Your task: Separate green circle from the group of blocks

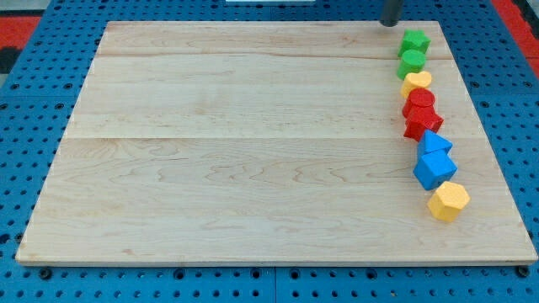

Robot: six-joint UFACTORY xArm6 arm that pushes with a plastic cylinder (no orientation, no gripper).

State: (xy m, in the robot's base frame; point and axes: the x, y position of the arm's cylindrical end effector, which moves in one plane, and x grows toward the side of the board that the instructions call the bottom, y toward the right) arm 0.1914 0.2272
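At the board's [253,168] top right edge, my tip [391,23] touches nothing; no jaws, just a rod. Green circle [412,61] sits just below it, wedged between green star [414,40] and yellow block [417,81].

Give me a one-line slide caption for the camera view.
My tip sits above a block column at the board's right, near the green circle.

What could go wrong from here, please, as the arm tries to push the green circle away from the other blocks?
The green circle sits wedged in a tight column, touching the green star above and the yellow block below, so a push may drag those neighbours along. My tip is at the board's top edge, up-left of the star, which it could clip first. The column lies near the view's right edge; a rightward push risks sending blocks off.
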